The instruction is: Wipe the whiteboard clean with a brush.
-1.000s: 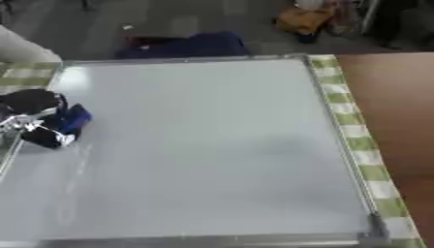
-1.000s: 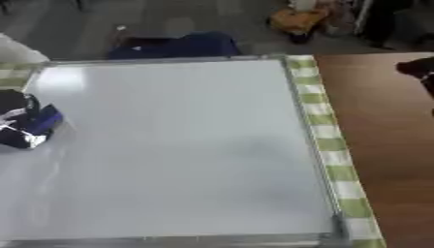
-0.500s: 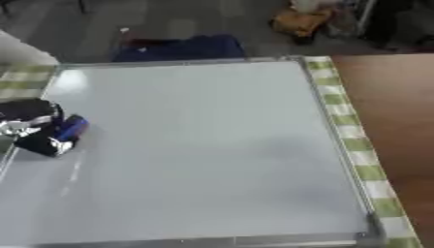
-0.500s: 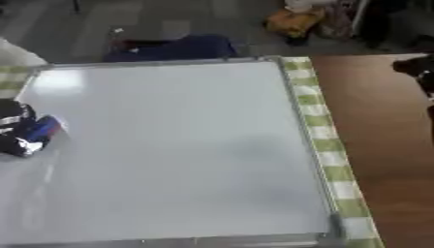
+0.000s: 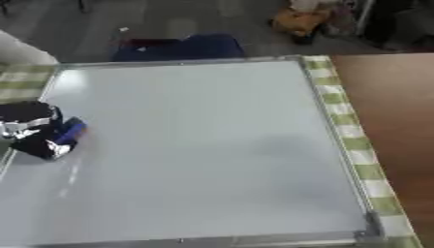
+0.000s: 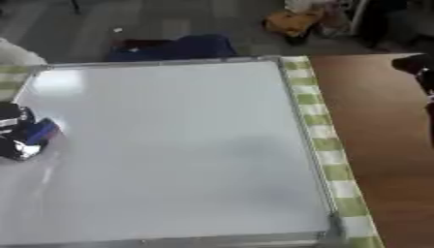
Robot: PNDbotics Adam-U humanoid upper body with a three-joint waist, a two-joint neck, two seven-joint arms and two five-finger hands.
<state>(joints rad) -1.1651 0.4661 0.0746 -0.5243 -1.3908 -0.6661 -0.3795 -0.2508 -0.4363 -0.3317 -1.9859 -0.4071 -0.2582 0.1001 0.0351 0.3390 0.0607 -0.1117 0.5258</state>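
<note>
A: The whiteboard [image 5: 212, 145] is lying flat on the worktop [image 5: 398, 126], on a green checked cloth [image 5: 348, 131], and your left hand [image 5: 30, 128] is working at its left edge.

B: Its fingers are curling round the blue brush [image 5: 69, 131], pressing it onto the board. Your right hand [image 6: 417, 65] is showing at the right edge; its fingers, I cannot tell.

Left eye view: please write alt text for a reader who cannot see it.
The robot's left hand holds a blue brush against the left edge of a large whiteboard, which looks clean apart from a faint smudge right of centre. The board lies on a green checked cloth, with brown tabletop to its right.
</note>
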